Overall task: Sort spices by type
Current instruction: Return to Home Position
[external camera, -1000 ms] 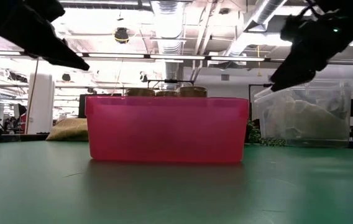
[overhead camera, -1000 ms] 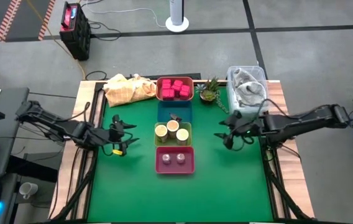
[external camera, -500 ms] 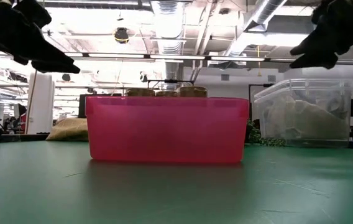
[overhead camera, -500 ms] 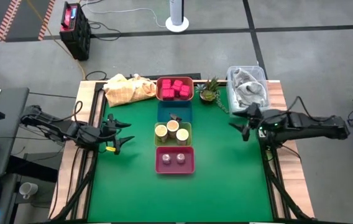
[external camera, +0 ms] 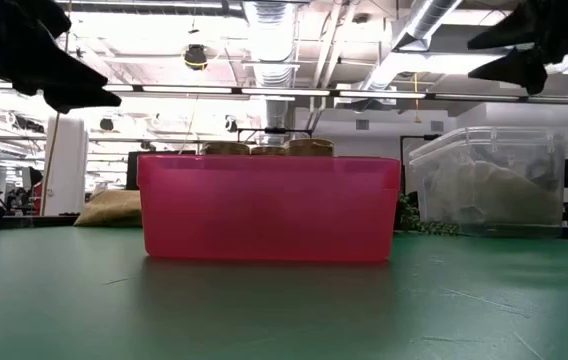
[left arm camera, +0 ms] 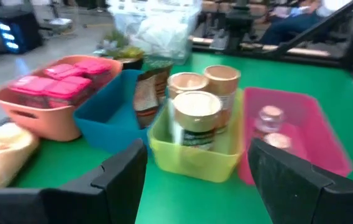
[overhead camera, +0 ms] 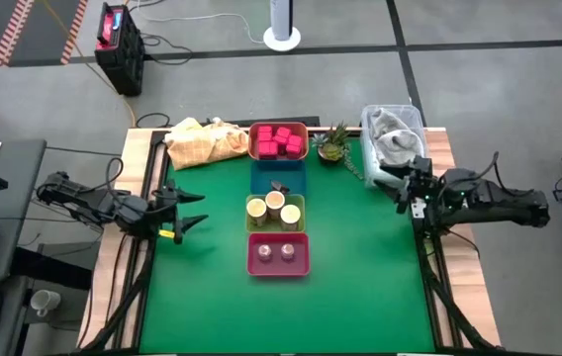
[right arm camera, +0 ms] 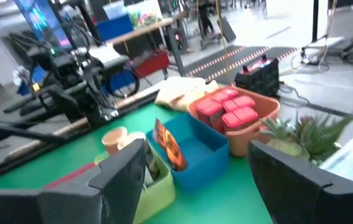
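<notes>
**Spices binned, both claws empty: the risk is a stray bump**

The spices sit in a column of four trays at the centre of the high view.
- The red cubes are in the orange tray at the top.
- One dark packet is in the blue tray below it.
- Three tan cylinders are in the yellow tray.
- Two small jars are in the pink tray, the lowest.

Each type has its own tray and nothing is loose on the green table, so the sorting looks finished.

The left claw is at centre left, fingers spread wide and holding nothing. It is well apart from the trays.

The right claw is at centre right, also wide and empty. It is just beside the clear box at upper right, with the plant near.

What could go wrong:
- The right arm is the tight one. A sideways swing from there could clip the clear box's wall or drag the plant, which would shove the orange tray.
- The cylinders stand taller than the yellow tray's rim, so they are top-heavy. Any low pass over the column could topple one into the blue or pink tray and undo the sort.
- In the left wrist view the packet leans on the blue tray's wall. A knock to that tray could flip it out.
- The trays look light and touch end to end, so a nudge to one probably shifts them all.
</notes>
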Motion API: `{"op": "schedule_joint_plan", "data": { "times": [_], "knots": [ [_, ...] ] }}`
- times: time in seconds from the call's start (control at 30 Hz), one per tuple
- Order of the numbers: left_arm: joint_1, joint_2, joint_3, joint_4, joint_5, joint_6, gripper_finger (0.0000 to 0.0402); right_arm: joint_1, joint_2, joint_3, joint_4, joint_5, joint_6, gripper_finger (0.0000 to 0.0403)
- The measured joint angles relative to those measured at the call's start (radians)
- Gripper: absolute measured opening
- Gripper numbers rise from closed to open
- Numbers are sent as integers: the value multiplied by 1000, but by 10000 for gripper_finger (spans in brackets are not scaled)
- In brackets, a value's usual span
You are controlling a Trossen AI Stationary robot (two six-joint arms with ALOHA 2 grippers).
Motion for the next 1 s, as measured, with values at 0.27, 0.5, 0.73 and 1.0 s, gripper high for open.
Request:
{"op": "schedule_joint_plan", "data": {
  "times": [0.27, 0.5, 0.73, 1.0],
  "knots": [
    [0, -1, 0, 37, 141, 5, 265, 35, 3, -166, 305, 0, -108, 304],
    [0, -1, 0, 68, 244, 13, 265, 69, 3, -248, 400, 0, -107, 304],
    [0, 2, -147, 299, 284, 19, 265, 103, 3, -270, 451, 0, -105, 304],
    [0, -3, -275, 516, 417, 2, 265, 188, 3, -302, 564, -31, -175, 304]
  ]
}}
